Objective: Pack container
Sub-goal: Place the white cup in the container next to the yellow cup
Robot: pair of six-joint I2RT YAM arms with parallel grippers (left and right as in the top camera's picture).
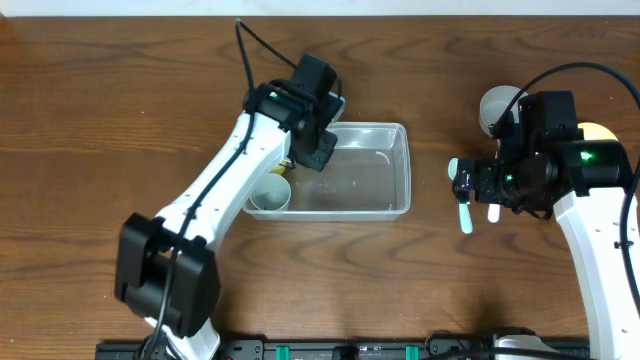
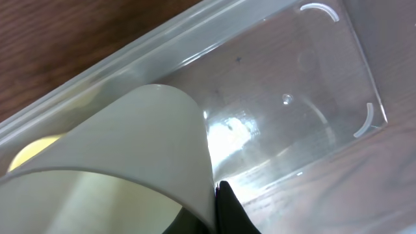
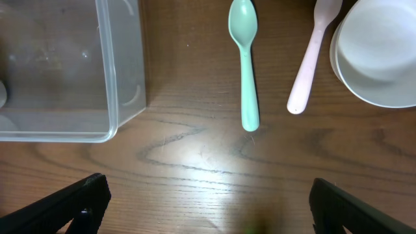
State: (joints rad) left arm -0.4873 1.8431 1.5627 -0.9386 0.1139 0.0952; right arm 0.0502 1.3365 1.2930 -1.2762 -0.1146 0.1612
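Right now your left fingers (image 1: 318, 150) hang over the left end of the container (image 1: 392, 172). Both dark fingertips show in the left wrist view, one on each side of the rim of a pale cup (image 2: 130, 149) — the pair is clamped on that cup. From above, another cup stands upright in the container's near-left corner. Seat the held cup flat on the floor before you let go; that would leave the bare right half free for the rest.

Your right fingers (image 3: 209, 195) are spread wide and hold nothing, poised above bare tabletop (image 3: 195, 153) just short of the mint spoon (image 3: 245, 65) and the pink spoon (image 3: 309, 65). Take one spoon at a time, across the handle, because the two lie near each other and the pink one lies just beside the white bowl (image 3: 380, 55). The container stands mid-tabletop, between the arms.

Hidden from you are the held cup's base and most of a yellow thing (image 2: 32, 153) behind the cup — too blurred to name. The left arm (image 1: 235, 175) covers the container's far-left corner.
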